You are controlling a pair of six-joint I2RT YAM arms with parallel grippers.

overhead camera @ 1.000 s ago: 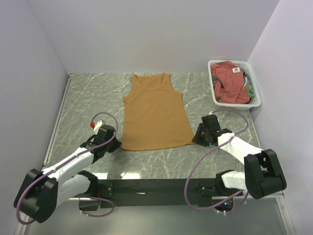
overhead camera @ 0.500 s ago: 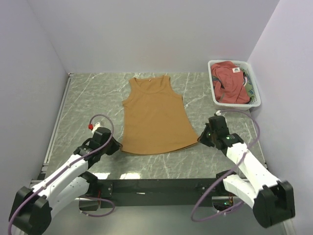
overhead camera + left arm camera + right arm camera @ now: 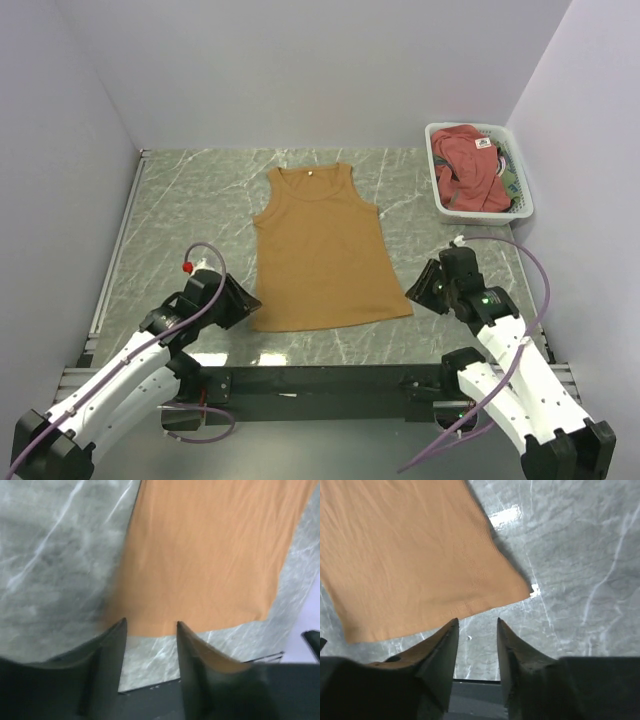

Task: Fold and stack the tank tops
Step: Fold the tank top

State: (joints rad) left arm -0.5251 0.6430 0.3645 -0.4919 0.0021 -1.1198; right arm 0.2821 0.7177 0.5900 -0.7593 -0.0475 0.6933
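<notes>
The left hand [image 3: 150,626] and right hand [image 3: 477,624] hover with jaws parted and empty at the lower corners of a plain tan tank top [image 3: 325,250], spread flat and smooth on the grey marble-veined counter [image 3: 190,190]. A white plastic mesh basket [image 3: 465,126] at far right holds a crumpled rust-red tank top [image 3: 468,165].
</notes>
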